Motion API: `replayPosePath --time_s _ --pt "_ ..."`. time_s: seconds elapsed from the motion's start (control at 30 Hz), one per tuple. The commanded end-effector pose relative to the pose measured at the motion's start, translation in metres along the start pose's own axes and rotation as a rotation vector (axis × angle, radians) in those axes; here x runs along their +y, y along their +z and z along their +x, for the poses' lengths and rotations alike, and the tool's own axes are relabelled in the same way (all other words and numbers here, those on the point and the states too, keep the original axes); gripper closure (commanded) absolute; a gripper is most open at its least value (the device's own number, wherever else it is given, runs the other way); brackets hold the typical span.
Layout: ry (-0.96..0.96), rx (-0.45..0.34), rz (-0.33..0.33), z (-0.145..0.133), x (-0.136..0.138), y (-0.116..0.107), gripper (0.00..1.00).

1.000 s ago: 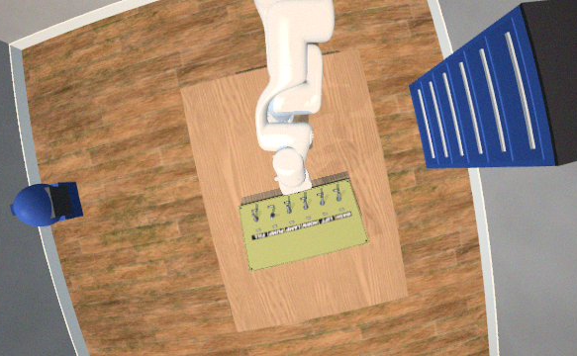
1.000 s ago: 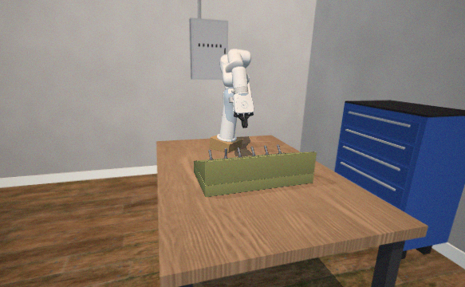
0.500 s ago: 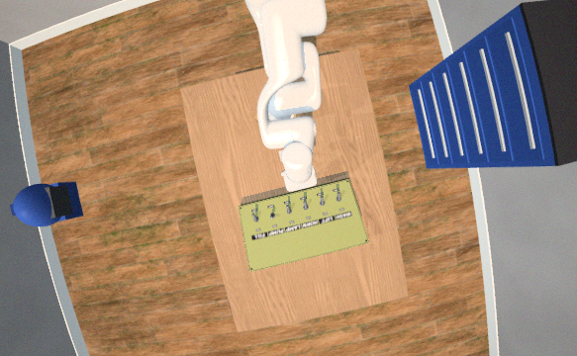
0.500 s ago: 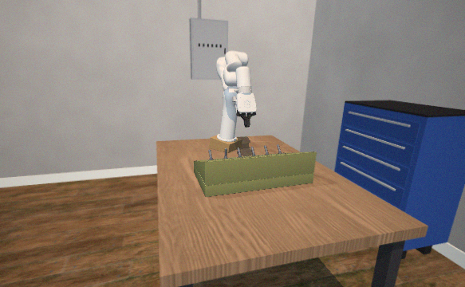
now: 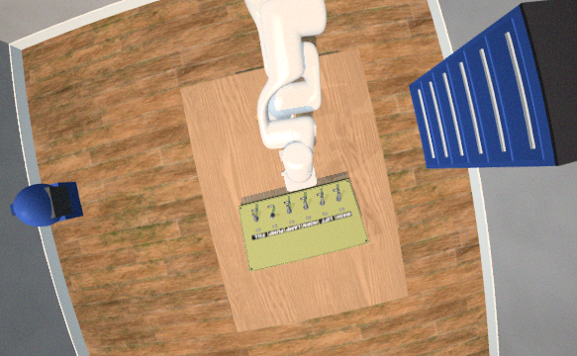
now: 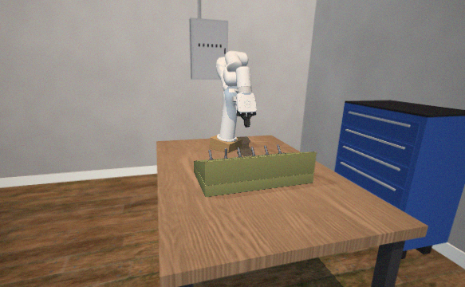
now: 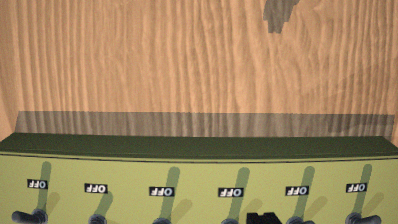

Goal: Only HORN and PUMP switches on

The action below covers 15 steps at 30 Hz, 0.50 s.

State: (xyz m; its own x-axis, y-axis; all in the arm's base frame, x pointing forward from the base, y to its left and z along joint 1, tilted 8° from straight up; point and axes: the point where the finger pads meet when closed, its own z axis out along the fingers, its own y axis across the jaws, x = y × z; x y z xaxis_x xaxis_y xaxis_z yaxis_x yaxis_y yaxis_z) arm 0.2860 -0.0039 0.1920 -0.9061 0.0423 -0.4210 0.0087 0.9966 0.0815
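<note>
The olive green console (image 5: pixel 308 244) (image 6: pixel 256 172) (image 7: pixel 200 180) sits on the wooden table (image 5: pixel 318 289) (image 6: pixel 280 223) (image 7: pixel 150 60), slightly turned. Six toggle switches run along its far edge, from the first (image 5: pixel 255 214) (image 6: pixel 210 154) to the last (image 5: pixel 337 193) (image 6: pixel 278 149). The name labels under them are too small to read. In the wrist view each lever slot carries an OFF tag (image 7: pixel 162 191). The second lever from the left (image 5: pixel 271 210) looks shorter than the others from above. My gripper (image 6: pixel 247 121) (image 7: pixel 263 218) is shut and empty. It hangs well above the row of switches, near the middle. In the top view the arm's wrist (image 5: pixel 298 165) hides it.
A blue drawer cabinet (image 5: pixel 486 94) (image 6: pixel 396 159) stands to the right of the table. A blue round object (image 5: pixel 46 204) sits by the left wall. A grey box (image 6: pixel 208 48) hangs on the back wall. The arm's base (image 6: pixel 228 139) stands at the table's far end, just behind the console.
</note>
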Motion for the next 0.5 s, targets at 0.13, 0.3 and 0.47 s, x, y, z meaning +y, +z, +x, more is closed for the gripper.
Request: replayPosePath --time_s 0.13,0.3,0.47 --pt "0.000 -0.004 0.000 -0.0014 0.0001 -0.0009 1.00" --pt "0.000 -0.003 0.000 -0.0014 0.0001 0.0017 1.00" --pt "0.000 -0.003 0.000 -0.0014 0.0001 0.0056 1.00"
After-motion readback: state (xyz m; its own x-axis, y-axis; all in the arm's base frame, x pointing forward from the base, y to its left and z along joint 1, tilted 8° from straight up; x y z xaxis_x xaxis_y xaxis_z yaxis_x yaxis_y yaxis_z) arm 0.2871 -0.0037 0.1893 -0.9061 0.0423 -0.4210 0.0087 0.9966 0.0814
